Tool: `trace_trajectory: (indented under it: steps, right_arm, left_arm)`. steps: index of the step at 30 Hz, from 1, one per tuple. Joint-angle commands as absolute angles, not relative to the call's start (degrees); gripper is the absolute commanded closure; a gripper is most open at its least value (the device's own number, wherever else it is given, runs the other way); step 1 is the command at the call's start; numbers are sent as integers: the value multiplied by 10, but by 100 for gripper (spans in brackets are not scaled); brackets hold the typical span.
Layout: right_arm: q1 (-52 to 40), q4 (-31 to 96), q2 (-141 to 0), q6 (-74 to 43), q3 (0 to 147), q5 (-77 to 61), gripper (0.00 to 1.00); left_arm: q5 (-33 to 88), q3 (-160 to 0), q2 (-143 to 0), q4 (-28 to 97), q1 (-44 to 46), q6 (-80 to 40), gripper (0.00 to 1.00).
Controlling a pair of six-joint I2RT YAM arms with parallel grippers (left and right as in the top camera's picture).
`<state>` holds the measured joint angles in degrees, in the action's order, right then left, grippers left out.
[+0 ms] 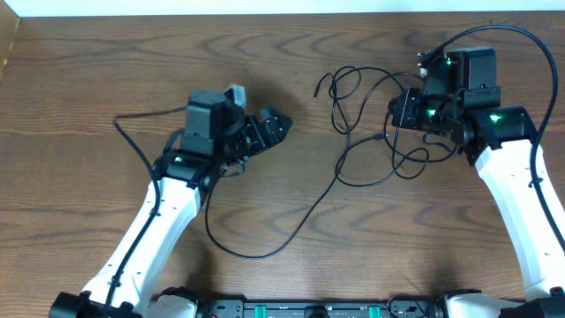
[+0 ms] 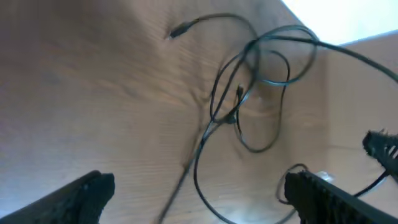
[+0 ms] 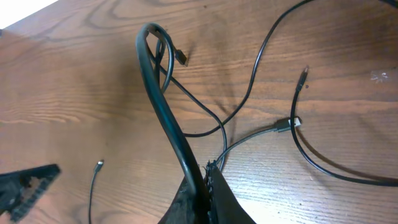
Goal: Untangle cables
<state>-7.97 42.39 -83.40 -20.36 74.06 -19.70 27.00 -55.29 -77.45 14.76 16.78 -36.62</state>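
Black cables [image 2: 231,117] lie looped ahead of the spread left fingers [image 2: 81,199]; the right fingers [image 3: 217,205] are clamped on one strand. Best raise it gently, letting the left pinch the crossing.

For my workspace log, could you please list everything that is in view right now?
table: one, brown wood, under everything
cables: several, the tangle hides the exact count, black, looped right of centre, one strand trailing toward the near edge
connectors: at least four, small, mostly dark, on loose cable ends
arms: two, white and black, reaching in from the near edge
left gripper: one, black, open, left of the tangle
right gripper: one, black, shut on a cable at the tangle's right side
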Motion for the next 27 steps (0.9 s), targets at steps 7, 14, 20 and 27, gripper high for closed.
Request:
trace_trajectory:
  steps: [7, 14, 20, 27]
  right_arm:
    - [-83, 451, -824, -139, 745, -275, 99]
    - [-82, 513, -824, -8, 745, -464, 99]
    - [-82, 578, -823, 68, 745, -551, 99]
    - [-82, 698, -816, 155, 745, -644, 99]
  left_arm:
    - [173, -592, -784, 99, 256, -176, 2]
    - [172, -592, -844, 50, 272, -176, 2]
    - [168, -592, -902, 17, 272, -176, 2]
    - [100, -592, -934, -51, 272, -179, 2]
